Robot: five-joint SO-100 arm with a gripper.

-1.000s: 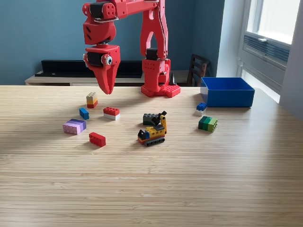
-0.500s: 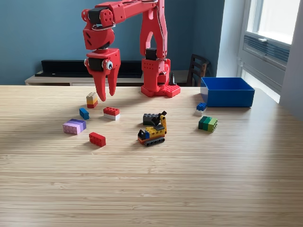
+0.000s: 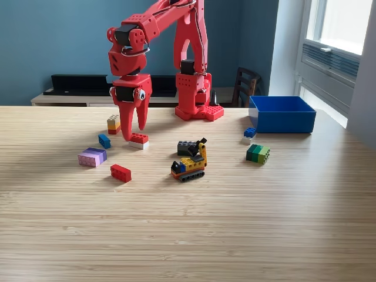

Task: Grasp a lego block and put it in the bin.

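Note:
My red gripper point(image 3: 134, 133) hangs open, fingertips pointing down, just above the left end of a red-and-white lego block point(image 3: 139, 141) on the wooden table. Other lego blocks lie around it: a tan, yellow and red stack point(image 3: 114, 123), a small blue block point(image 3: 104, 141), a pink-and-purple block point(image 3: 92, 157) and a red block point(image 3: 120, 173). The blue bin point(image 3: 281, 113) stands at the exterior view's back right, far from the gripper.
A small yellow lego excavator point(image 3: 190, 165) with a black block point(image 3: 186, 147) behind it stands mid-table. A green block point(image 3: 258, 153) and a blue-and-white block point(image 3: 249, 135) lie near the bin. The arm's red base point(image 3: 198, 110) is at the back.
The gripper has come straight down to just over the red-and-white block. Its jaws have opened.

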